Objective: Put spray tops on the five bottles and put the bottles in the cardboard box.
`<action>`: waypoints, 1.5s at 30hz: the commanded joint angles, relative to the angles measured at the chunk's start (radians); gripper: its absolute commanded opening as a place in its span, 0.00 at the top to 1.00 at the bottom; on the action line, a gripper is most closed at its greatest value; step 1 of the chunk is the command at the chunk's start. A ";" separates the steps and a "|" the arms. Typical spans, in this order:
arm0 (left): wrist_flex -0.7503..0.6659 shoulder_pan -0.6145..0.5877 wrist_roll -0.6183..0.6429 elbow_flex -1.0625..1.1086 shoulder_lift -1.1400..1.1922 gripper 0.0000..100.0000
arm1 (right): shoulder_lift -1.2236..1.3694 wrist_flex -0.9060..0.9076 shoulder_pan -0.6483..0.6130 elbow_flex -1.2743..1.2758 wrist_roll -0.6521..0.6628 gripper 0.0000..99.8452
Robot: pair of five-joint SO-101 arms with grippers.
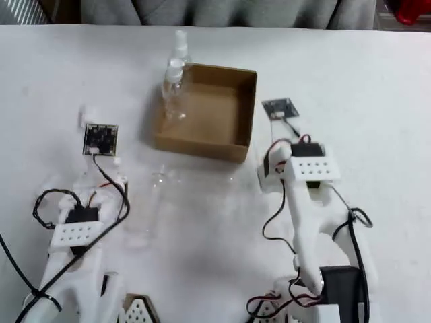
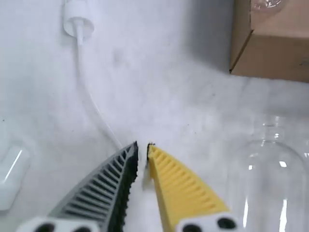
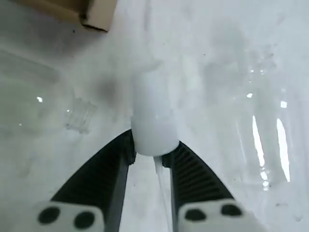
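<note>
A spray top [image 3: 152, 116], white and stubby, sits clamped between the black fingers of the right claw [image 3: 150, 145], which is closed tight around its base and holds it just above the table [image 1: 350, 60]. Near that claw an uncapped clear bottle [image 3: 34, 104] lies on its side with its threaded neck pointing toward the top, and another clear bottle [image 3: 263, 140] lies on the other side. The left claw [image 2: 143, 146], one finger grey and one yellow, is drawn almost fully together, with only a thin slit between the tips. A second spray top [image 2: 77, 21] lies on the table beyond it, its thin tube trailing back to the fingertips. Whether the tube's end is pinched cannot be told. The cardboard box [image 1: 202, 145] stands open between the two arms, toward the far side of the table. Two capped bottles [image 1: 174, 81] stand upright at its far left corner; whether they are inside it is unclear.
</note>
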 commanded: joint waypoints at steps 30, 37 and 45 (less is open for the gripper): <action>0.427 -0.007 -0.009 -0.325 -0.030 0.96 | 0.124 -0.239 0.002 0.043 -0.014 0.94; 0.781 0.079 -0.110 -0.571 -0.028 0.96 | 0.125 -0.245 0.002 0.048 -0.009 0.94; 0.836 0.159 -0.005 -0.603 -0.028 0.79 | 0.162 -0.245 -0.004 0.038 -0.008 0.94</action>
